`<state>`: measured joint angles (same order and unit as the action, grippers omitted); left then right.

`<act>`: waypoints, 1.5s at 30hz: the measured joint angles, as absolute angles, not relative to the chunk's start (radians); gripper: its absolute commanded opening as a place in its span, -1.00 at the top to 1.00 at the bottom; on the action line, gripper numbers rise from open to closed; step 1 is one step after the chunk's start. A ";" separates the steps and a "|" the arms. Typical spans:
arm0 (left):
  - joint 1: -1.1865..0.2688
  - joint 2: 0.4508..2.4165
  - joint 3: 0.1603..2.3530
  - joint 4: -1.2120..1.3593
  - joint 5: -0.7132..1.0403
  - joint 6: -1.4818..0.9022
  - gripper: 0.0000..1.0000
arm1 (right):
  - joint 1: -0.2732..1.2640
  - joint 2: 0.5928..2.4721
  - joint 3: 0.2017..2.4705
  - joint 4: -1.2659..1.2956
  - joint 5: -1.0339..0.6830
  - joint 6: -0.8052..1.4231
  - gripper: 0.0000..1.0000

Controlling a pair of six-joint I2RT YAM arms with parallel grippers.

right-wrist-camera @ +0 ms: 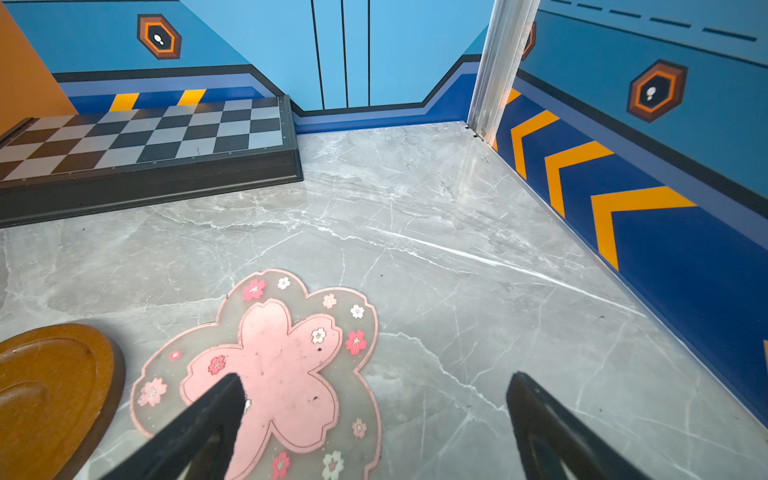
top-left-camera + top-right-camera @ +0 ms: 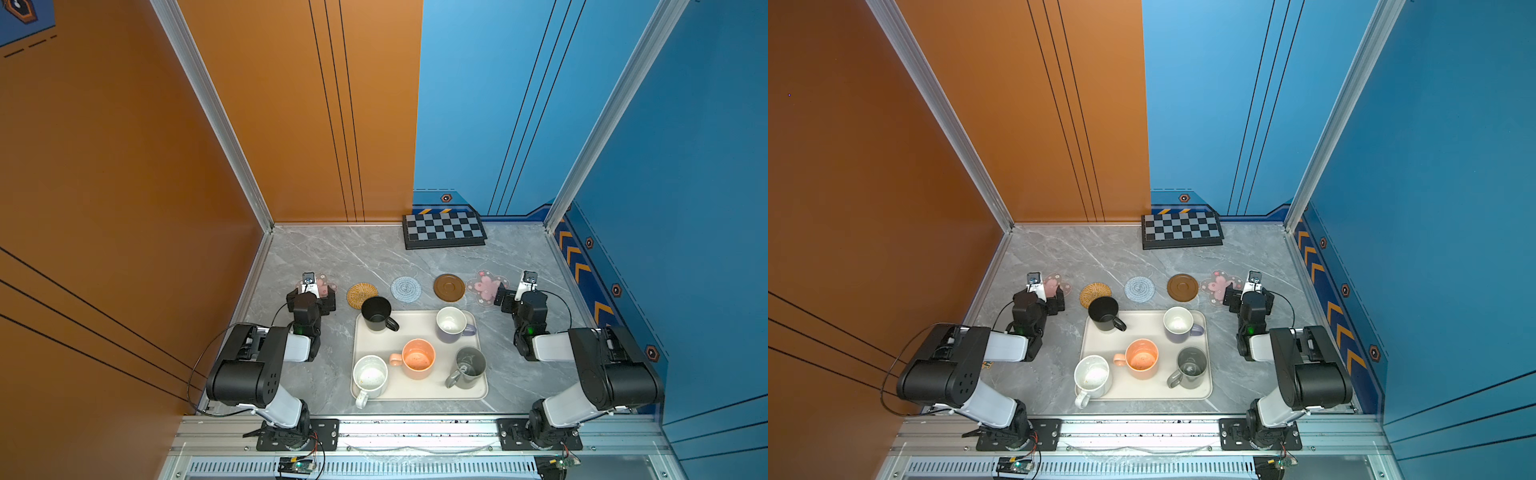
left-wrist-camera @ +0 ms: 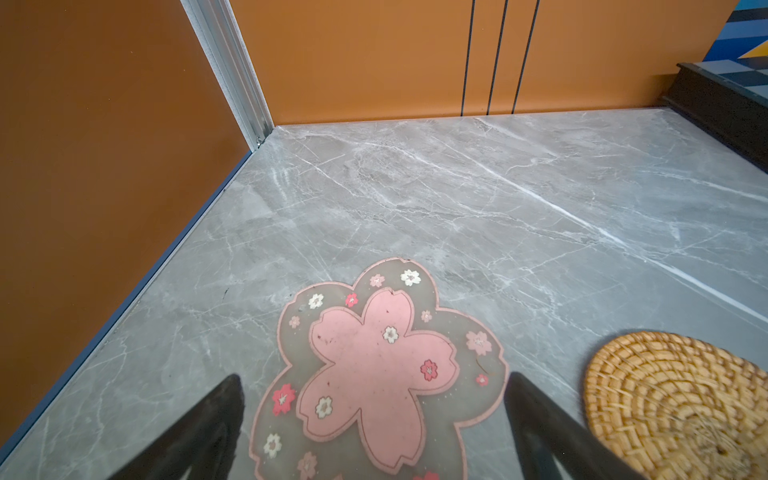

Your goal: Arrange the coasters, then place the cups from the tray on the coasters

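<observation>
- Your left claw [image 3: 374,376] stands apart, empty, with a pink flower coaster [image 3: 361,332] below, between its fingers.
- Your right claw [image 1: 375,375] stands apart, empty, with the second flower coaster [image 1: 274,349] under one finger.

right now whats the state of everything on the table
left jaws, open, empty
right jaws, open, empty
left pink coaster, bare
right pink coaster, bare
straw coaster, bare
knitted coaster, bare
wooden coaster, bare
tray, holds all five cups
black cup, upright
lavender cup, upright
peach cup, upright
grey cup, upright
speckled white cup, upright
</observation>
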<state>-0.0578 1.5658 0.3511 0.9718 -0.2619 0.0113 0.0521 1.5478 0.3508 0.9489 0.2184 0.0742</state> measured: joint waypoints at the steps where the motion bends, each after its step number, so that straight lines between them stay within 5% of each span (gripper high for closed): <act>1: -0.057 1.566 0.353 0.969 -0.259 0.011 -0.96 | 0.052 1.548 0.351 0.949 0.215 0.074 -1.00; 19: -0.054 1.535 0.356 0.920 -0.297 -0.008 -0.96 | 0.051 1.548 0.351 0.947 0.183 0.070 -1.00; 35: -0.101 1.223 0.701 0.255 -0.466 -0.204 -1.00 | 0.014 1.267 0.487 0.564 0.190 0.112 -1.00; 45: -0.167 1.399 1.016 -0.212 -0.336 -0.324 -0.54 | 0.044 1.167 0.676 0.231 0.182 0.138 -1.00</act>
<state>-0.1669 1.3994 1.0164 -0.2119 -0.3359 -0.3237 0.0444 1.1667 0.6762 0.2310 0.1822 0.1383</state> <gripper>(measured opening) 0.784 0.998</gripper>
